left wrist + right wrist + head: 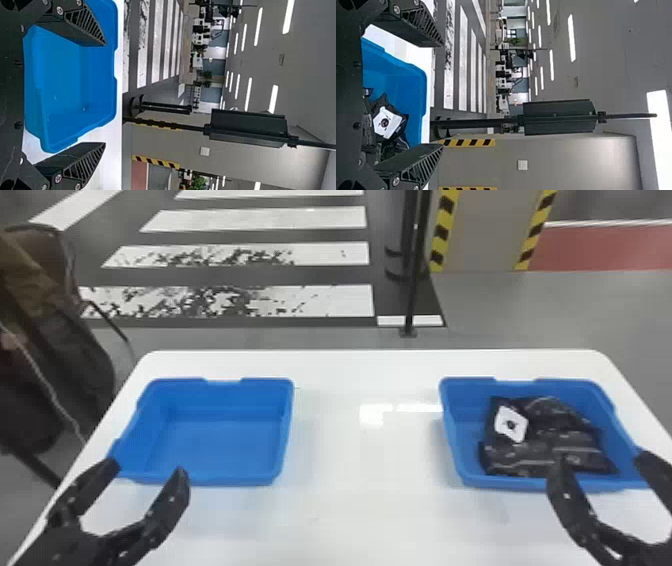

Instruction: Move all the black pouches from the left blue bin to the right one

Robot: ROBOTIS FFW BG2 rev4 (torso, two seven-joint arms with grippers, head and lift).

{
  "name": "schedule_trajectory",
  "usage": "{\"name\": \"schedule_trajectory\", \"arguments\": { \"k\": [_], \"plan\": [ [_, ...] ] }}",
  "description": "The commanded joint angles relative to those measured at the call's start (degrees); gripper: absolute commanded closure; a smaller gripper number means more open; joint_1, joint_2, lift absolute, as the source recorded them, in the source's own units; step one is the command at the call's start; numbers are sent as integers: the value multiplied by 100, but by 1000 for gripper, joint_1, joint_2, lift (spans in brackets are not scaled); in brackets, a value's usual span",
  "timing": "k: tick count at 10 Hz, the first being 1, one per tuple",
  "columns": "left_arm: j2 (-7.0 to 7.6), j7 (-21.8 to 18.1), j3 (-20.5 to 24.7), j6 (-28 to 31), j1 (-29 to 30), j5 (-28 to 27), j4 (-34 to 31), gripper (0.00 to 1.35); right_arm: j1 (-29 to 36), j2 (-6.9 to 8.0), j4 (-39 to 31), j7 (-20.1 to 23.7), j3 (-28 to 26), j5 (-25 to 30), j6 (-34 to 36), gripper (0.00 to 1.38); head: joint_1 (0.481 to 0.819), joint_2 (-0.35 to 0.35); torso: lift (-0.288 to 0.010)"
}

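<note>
Crinkled black pouches (pixel 565 440) lie inside the rectangular blue plastic right bin (pixel 462 440), around eleven o'clock from the nearer black right gripper (pixel 603 462). It and the black left gripper (pixel 146 469) are spread, grasping nothing; transfer looks finished.

Left bin (pixel 225 445) sits on table (pixel 340 470), just ahead of left gripper (pixel 146 469) and a touch to its right. Over yonder, right bin (pixel 462 440) on same table, ahead of right gripper (pixel 602 460), slightly left. Pouches (pixel 555 440) inside it, ahead and left of that gripper. Table stretch between bins, grippers either side. Beyond table, well ahead of both grippers: post (pixel 410 300), with pillar (pixel 482 235) to its right.
</note>
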Motion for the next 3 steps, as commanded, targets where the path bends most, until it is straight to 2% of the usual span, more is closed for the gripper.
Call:
{"name": "schedule_trajectory", "arguments": {
  "k": [1, 3],
  "plan": [
    [-9, 1, 2, 6, 9, 12, 0, 150, 0, 5, 0, 0, 0, 0, -1, 125, 695, 58, -140],
    [-9, 1, 2, 6, 9, 12, 0, 150, 0, 5, -14, 0, 0, -11, -1, 125, 695, 58, -140]
  ]
}}
